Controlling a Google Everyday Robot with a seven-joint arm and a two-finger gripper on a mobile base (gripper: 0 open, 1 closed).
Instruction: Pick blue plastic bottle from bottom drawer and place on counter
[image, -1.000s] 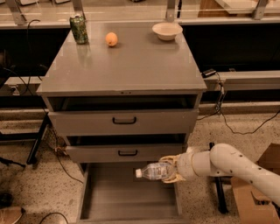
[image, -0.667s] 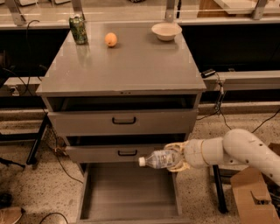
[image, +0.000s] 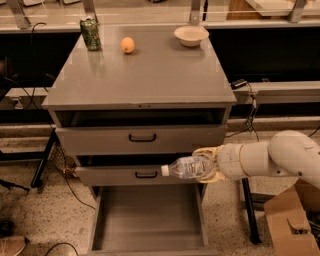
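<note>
My gripper is shut on the blue plastic bottle, a small clear bottle with a white cap. It holds the bottle on its side, cap pointing left, in front of the right end of the middle drawer. The bottle hangs above the right side of the bottom drawer, which is pulled out and shows a plain grey floor with nothing in it. The counter, the glossy grey cabinet top, lies above and behind the gripper. My white arm reaches in from the right.
A green drink can, an orange fruit and a white bowl stand along the counter's back edge. A cardboard box sits on the floor at the lower right. Cables run along the floor at the left.
My gripper has lifted the bottle from over the bottom drawer up to the height of the middle drawer's front. The arm has risen with it.
</note>
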